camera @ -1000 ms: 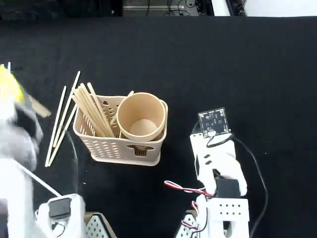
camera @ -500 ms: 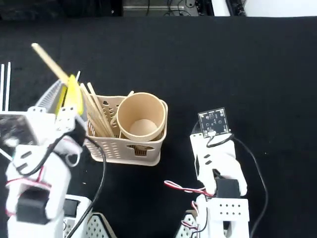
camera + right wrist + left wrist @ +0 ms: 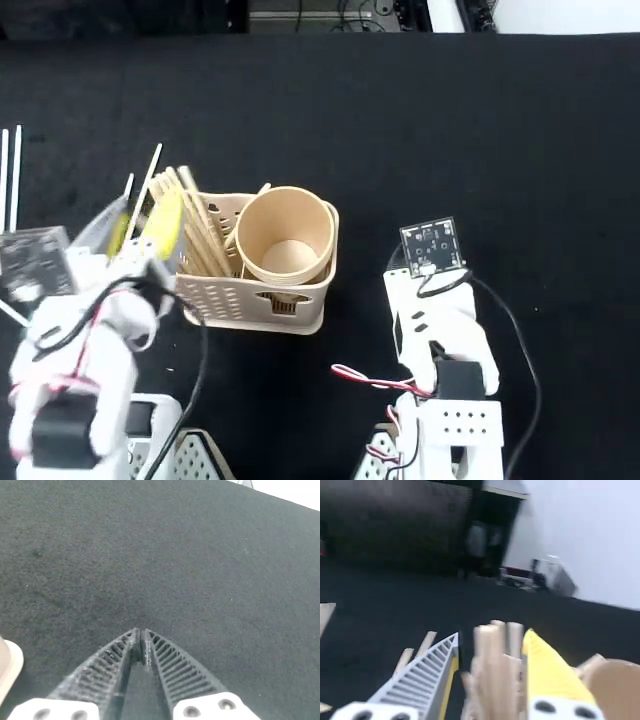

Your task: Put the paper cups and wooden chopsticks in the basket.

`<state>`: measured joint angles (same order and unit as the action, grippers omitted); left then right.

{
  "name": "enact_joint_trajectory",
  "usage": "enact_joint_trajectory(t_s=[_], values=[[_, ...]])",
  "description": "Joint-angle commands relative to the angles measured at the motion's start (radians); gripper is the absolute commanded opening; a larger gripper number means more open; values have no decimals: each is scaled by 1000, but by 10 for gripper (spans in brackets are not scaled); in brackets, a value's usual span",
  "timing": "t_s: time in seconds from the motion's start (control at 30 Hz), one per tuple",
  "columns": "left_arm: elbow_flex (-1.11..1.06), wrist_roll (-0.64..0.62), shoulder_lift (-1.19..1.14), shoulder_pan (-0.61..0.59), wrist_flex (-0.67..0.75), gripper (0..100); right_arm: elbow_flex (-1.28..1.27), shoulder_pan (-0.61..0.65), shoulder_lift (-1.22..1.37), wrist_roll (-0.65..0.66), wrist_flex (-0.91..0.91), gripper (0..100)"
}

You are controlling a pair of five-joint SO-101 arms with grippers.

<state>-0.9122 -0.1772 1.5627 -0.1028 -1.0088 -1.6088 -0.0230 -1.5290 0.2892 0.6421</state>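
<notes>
The beige perforated basket (image 3: 250, 295) stands left of the table's middle. It holds a paper cup (image 3: 286, 236) and a leaning bundle of wooden chopsticks (image 3: 196, 225). My left gripper (image 3: 140, 225) is at the basket's left rim and is open. In the left wrist view its grey finger (image 3: 427, 672) and yellow finger (image 3: 545, 672) straddle the tops of several chopsticks (image 3: 495, 665), with the cup's rim (image 3: 615, 685) beside them. Two loose chopsticks (image 3: 150, 172) poke out behind that gripper. My right gripper (image 3: 140, 641) is shut and holds nothing, over bare black cloth right of the basket.
The black cloth (image 3: 450, 130) covers the whole table. Thin white sticks (image 3: 10, 175) lie at its far left edge. The right arm's body (image 3: 440, 330) stands right of the basket, near the front. A room with dark furniture shows behind the table.
The left arm swung in from the left edge holding a chopstick high, then came down at the basket's left rim. The raised chopstick no longer sticks up. The right arm kept still.
</notes>
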Motion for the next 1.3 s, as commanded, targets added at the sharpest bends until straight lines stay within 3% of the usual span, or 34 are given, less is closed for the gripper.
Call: enact_joint_trajectory(t_s=[0.0,0.2,0.3,0.5,0.67,0.9,1.27], values=[[145,48,-72,-303,-87,225,19,3,-8,12,-2,13],[148,195,-376,-697,-75,225,19,3,-8,12,-2,13],[147,216,-577,-808,25,224,18,5,-8,12,-2,13],[191,210,-993,-852,216,224,18,5,-8,12,-2,13],[360,94,-1338,-848,278,223,18,6,-8,12,-2,13],[819,-71,-1748,-803,12,223,16,8,-8,12,-2,13],[1491,-192,-2176,-777,-351,223,16,8,-8,12,-2,13]])
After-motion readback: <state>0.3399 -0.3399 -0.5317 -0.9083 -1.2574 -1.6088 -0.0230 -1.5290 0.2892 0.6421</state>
